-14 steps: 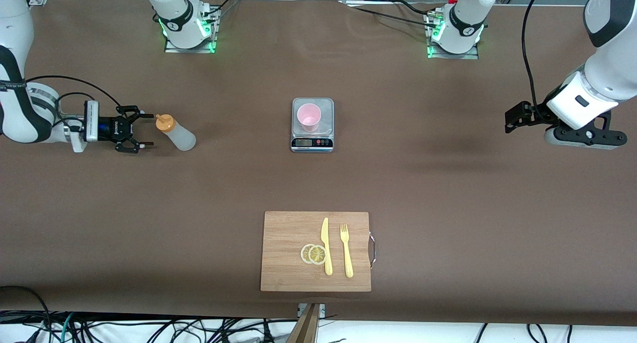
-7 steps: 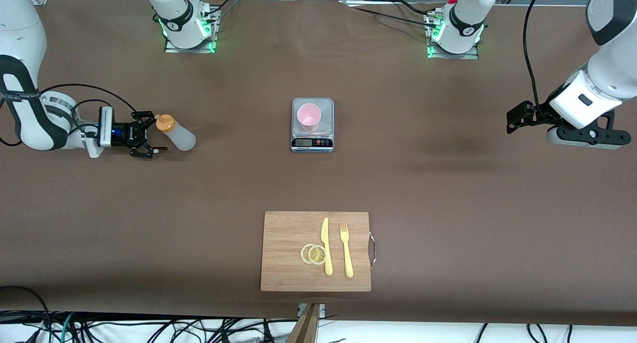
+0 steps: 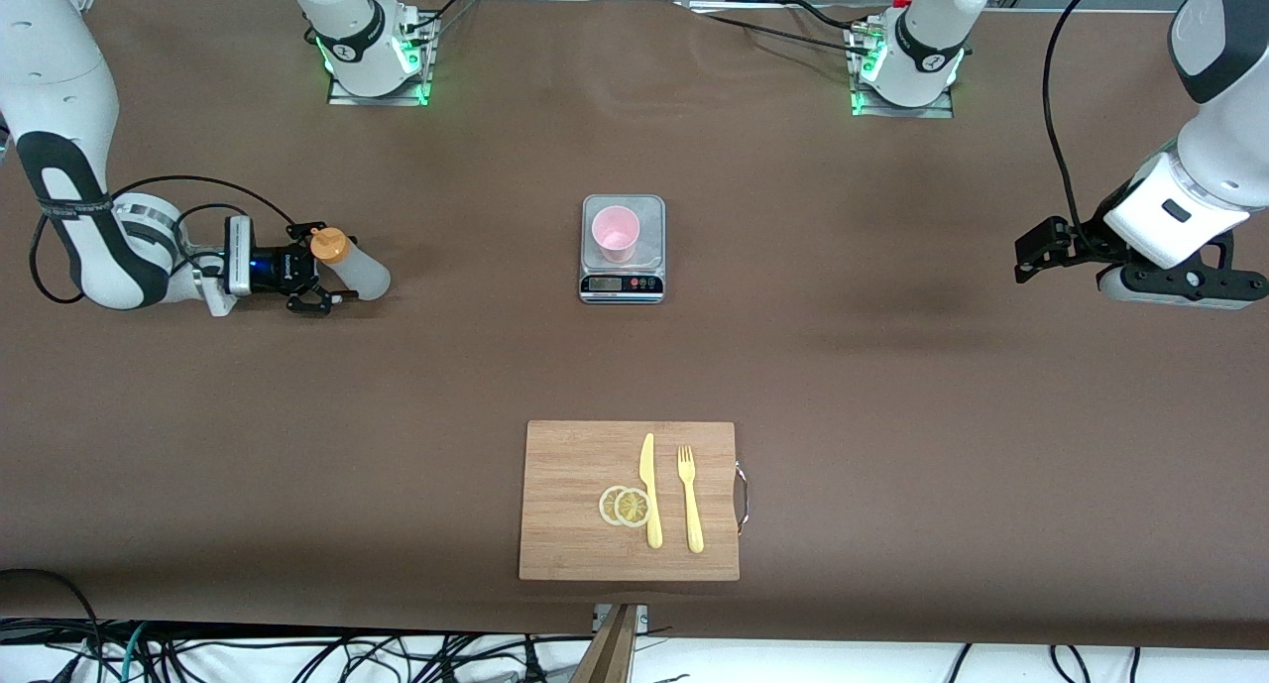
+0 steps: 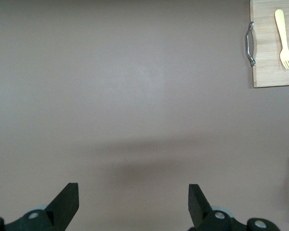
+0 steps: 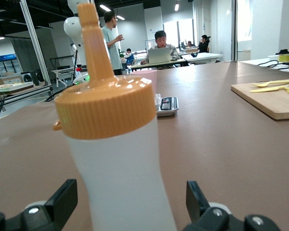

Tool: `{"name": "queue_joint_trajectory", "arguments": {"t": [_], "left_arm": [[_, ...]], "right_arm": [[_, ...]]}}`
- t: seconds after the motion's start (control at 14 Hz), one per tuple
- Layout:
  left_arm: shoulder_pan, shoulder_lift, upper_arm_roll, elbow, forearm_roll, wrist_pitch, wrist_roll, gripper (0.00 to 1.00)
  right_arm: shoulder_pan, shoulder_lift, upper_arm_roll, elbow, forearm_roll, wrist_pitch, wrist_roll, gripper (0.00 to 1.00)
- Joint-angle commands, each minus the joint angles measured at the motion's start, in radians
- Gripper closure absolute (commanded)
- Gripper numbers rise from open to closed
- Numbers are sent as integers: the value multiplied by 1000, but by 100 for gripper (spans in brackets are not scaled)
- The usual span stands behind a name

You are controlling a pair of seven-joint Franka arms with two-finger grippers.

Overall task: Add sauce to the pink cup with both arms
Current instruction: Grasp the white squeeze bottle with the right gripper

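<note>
The sauce [image 3: 357,272], a whitish squeeze bottle with an orange nozzle cap, stands on the table toward the right arm's end. My right gripper [image 3: 335,264] is low and level, open, with one finger on each side of the bottle and a gap on both sides. The bottle [image 5: 120,159] fills the right wrist view between the open gripper [image 5: 130,192]. The pink cup [image 3: 615,233] stands on a small scale [image 3: 622,284] at mid-table, and its rim [image 5: 151,79] peeks past the bottle. My left gripper [image 3: 1026,257] hovers open over bare table [image 4: 133,192] at the left arm's end, holding nothing.
A wooden cutting board [image 3: 575,524] lies nearer the front camera than the scale, carrying a yellow knife [image 3: 649,490], a yellow fork [image 3: 690,500] and lemon slices [image 3: 625,506]. The board's handle end [image 4: 274,72] and fork [image 4: 283,38] show in the left wrist view.
My right gripper has moved along the table toward the bottle, and its open fingers now flank it. The left arm has shifted only slightly.
</note>
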Motion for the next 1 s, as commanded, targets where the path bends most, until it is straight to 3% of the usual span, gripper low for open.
{"name": "queue_joint_trajectory", "arguments": {"t": [0.0, 0.14, 0.21, 0.29, 0.36, 0.43, 0.5, 0.57, 0.93], "left_arm": [[4, 0, 2, 3, -20, 5, 7, 0], [4, 0, 2, 3, -20, 5, 5, 0], [4, 0, 2, 3, -20, 5, 7, 0], [4, 0, 2, 5, -18, 4, 7, 0], [4, 3, 2, 5, -20, 2, 5, 0], [4, 3, 2, 5, -20, 2, 7, 0], [4, 4, 1, 6, -18, 2, 7, 0], [4, 4, 1, 6, -18, 1, 8, 0], [4, 4, -1, 6, -18, 1, 10, 0]], "right_arm": [[27, -3, 0, -23, 22, -7, -21, 1], [41, -3, 0, -23, 22, -8, -19, 5], [45, -3, 0, -23, 22, -11, -19, 12], [47, -1, 0, -19, 24, -17, -19, 24], [53, -1, 0, -16, 28, -18, -13, 57], [55, -1, 0, -15, 29, -16, -10, 74], [56, -3, 0, -7, 29, -16, -12, 91], [64, -6, 0, 2, 29, -14, -15, 100], [107, -38, -1, 59, 27, 24, -3, 100]]}}
